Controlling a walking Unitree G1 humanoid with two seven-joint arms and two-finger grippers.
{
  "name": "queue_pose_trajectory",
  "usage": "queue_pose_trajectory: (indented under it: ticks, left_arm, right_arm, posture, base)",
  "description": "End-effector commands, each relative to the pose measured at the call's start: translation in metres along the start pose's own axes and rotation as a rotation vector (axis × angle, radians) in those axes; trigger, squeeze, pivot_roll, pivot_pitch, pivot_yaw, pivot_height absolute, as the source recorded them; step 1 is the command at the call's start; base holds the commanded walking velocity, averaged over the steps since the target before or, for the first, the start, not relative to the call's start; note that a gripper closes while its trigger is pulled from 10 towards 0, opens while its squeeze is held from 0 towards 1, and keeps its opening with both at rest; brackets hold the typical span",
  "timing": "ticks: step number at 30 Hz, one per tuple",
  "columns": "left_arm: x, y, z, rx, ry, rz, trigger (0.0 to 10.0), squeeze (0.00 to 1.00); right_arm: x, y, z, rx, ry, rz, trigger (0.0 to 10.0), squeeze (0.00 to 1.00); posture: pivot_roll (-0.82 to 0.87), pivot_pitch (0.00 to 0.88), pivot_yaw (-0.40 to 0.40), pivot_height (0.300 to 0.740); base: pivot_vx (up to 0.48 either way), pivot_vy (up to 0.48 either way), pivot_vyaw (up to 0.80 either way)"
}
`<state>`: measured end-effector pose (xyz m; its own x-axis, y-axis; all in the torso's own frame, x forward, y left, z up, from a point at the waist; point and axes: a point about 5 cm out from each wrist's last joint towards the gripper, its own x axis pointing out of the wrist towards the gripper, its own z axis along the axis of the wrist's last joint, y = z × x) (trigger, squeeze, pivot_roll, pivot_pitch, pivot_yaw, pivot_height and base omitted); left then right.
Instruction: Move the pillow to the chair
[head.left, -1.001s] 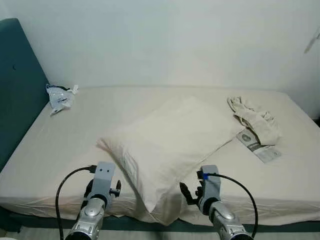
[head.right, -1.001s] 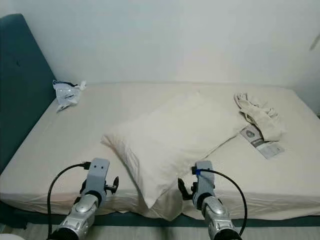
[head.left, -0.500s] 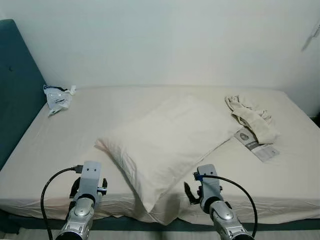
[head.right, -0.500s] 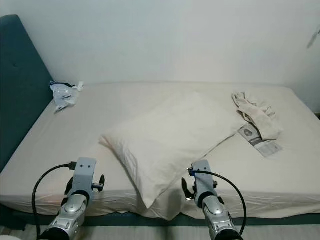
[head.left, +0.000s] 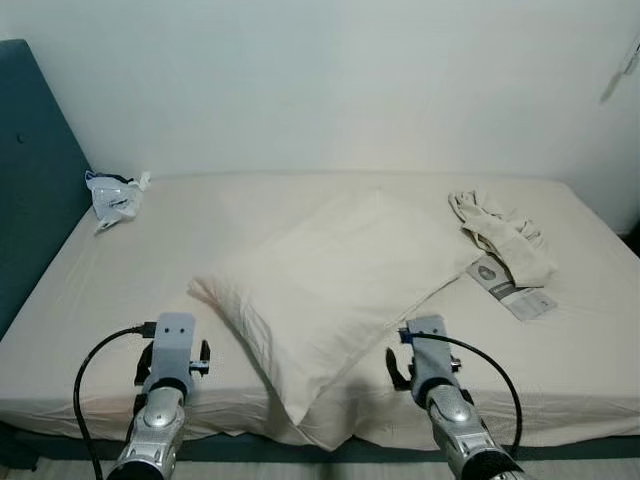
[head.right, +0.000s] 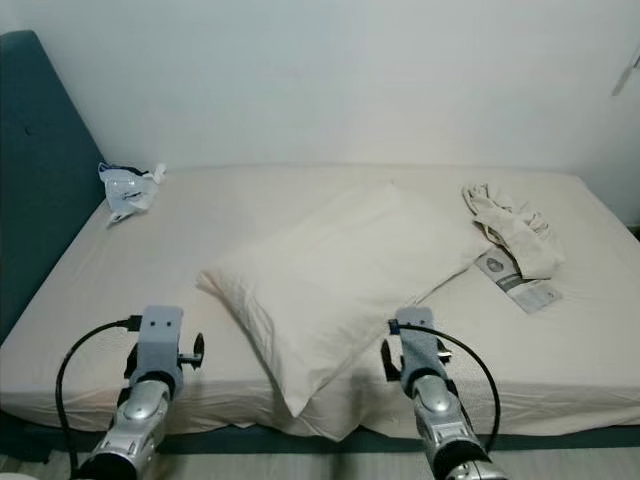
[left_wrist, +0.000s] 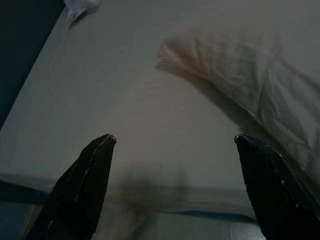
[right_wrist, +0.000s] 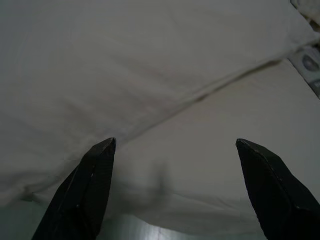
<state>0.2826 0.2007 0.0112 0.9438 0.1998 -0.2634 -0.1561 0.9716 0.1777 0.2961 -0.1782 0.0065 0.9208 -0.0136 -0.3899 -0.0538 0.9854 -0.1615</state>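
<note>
The pillow (head.left: 340, 295) lies slantwise across the middle of the bed (head.left: 120, 290), its near corner drooping over the edge. The left gripper (left_wrist: 172, 187) and right gripper (right_wrist: 175, 187) both hang wide apart, holding nothing. From the head, their fingers are only partly hidden behind the wrists.

A: How much of the bed (head.left: 120, 300) can be made out?

B: Its near edge is partly covered by both arms, and the teal headboard (head.left: 30, 190) is cut off at the picture's left side.

A: The packet (head.right: 518, 282) by the far right corner?

B: Its print is too small to read. The pillow (head.left: 340, 290) overhangs the near edge, so its underside is hidden.
</note>
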Motion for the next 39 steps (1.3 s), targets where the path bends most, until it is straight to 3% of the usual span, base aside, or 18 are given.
queue_pose_trajectory:
  ticks: [1, 2, 4, 10, 13, 14, 16, 23, 25, 29, 32, 39]
  left_arm:
    - [-0.003, 0.006, -0.008, 0.012, 0.030, 0.018, 10.0, 0.00]
    - [-0.003, 0.006, -0.006, 0.012, 0.007, 0.019, 10.0, 0.00]
    - [-0.004, 0.004, 0.001, -0.015, -0.042, 0.000, 10.0, 0.00]
    - [0.000, 0.004, -0.008, -0.012, 0.070, 0.013, 10.0, 0.00]
    - [0.001, -0.019, -0.012, 0.022, 0.143, -0.068, 10.0, 0.00]
    - [0.001, -0.019, -0.012, 0.022, 0.143, -0.068, 10.0, 0.00]
    - [0.002, -0.036, -0.003, -0.001, 0.104, -0.134, 10.0, 0.00]
    - [-0.001, -0.028, -0.008, -0.005, 0.108, -0.084, 10.0, 0.00]
    - [0.000, -0.018, -0.010, -0.042, 0.123, -0.030, 10.0, 0.00]
    - [-0.002, -0.010, -0.011, -0.029, 0.105, 0.007, 10.0, 0.00]
    - [-0.003, -0.005, -0.010, -0.053, 0.092, 0.044, 10.0, 0.00]
    - [-0.003, -0.003, -0.011, -0.010, 0.092, 0.030, 10.0, 0.00]
  right_arm:
    - [0.000, 0.001, -0.002, 0.027, 0.015, -0.001, 10.0, 0.00]
    - [0.000, 0.001, 0.002, 0.109, -0.009, 0.019, 10.0, 0.00]
    - [0.001, -0.001, 0.008, 0.164, -0.055, 0.056, 10.0, 0.00]
    - [0.000, -0.022, 0.009, 0.084, -0.062, -0.062, 10.0, 0.00]
    - [-0.001, -0.026, 0.002, 0.061, -0.018, -0.036, 10.0, 0.00]
    - [-0.001, -0.026, 0.002, 0.061, -0.018, -0.036, 10.0, 0.00]
    - [-0.002, -0.030, 0.001, 0.088, -0.021, -0.020, 10.0, 0.00]
    - [-0.003, -0.028, 0.000, 0.105, -0.028, -0.025, 10.0, 0.00]
    - [-0.004, -0.019, -0.008, 0.062, 0.018, -0.035, 10.0, 0.00]
    - [-0.004, -0.015, -0.014, 0.054, 0.068, -0.045, 10.0, 0.00]
    - [0.000, -0.010, -0.006, -0.007, 0.047, -0.029, 10.0, 0.00]
    - [0.005, 0.002, 0.003, -0.003, 0.034, 0.024, 10.0, 0.00]
  posture:
    - [-0.06, 0.081, -0.004, 0.740]
    - [-0.05, 0.091, 0.002, 0.740]
    - [-0.07, 0.099, 0.019, 0.740]
    - [-0.10, 0.101, 0.027, 0.740]
    - [-0.09, 0.123, 0.027, 0.740]
    - [-0.09, 0.123, 0.027, 0.740]
    - [-0.09, 0.123, 0.021, 0.740]
    - [-0.08, 0.106, -0.012, 0.740]
    - [-0.07, 0.093, -0.029, 0.740]
    - [-0.03, 0.064, -0.068, 0.740]
    - [-0.02, 0.064, -0.072, 0.740]
    - [0.01, 0.028, -0.080, 0.740]
  base:
    - [0.000, 0.000, 0.00]
    - [0.000, 0.000, 0.00]
    - [0.000, 0.000, 0.00]
    - [0.000, 0.000, 0.00]
    - [0.000, 0.000, 0.00]
    - [0.000, 0.000, 0.00]
    - [0.000, 0.000, 0.00]
    - [0.000, 0.000, 0.00]
    - [0.000, 0.000, 0.00]
    - [0.000, 0.000, 0.00]
    - [0.000, 0.000, 0.00]
    - [0.000, 0.000, 0.00]
